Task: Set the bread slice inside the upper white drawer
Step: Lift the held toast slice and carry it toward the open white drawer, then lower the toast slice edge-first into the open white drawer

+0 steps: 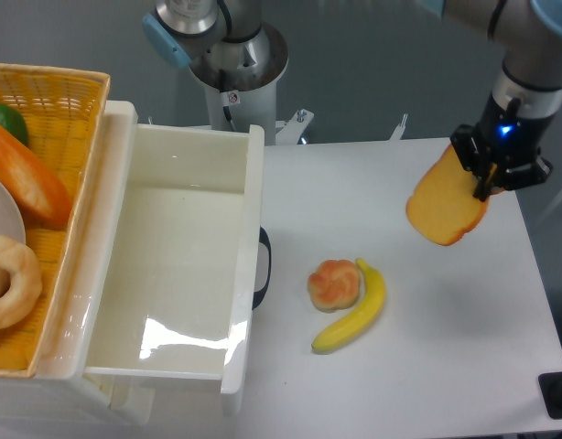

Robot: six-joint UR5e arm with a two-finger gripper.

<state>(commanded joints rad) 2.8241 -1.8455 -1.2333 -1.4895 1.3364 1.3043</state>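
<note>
Bread slice (441,207) hangs above the table (464,366), far right of the drawer (171,265), pinched at its upper edge by the gripper (487,174), whose jaws sit nearly closed on it. Flat, matte and yellow-orange with a darker crust, it looks light and probably stiff; an edge hold suits it. The drawer's glossy white plastic walls stand open.

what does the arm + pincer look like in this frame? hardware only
Silver-grey tubular arm with light-blue joint caps; the black pincer has a small blue light glowing on its body. The base column at rear is grey and blue too, with a small red-and-white sticker.
</note>
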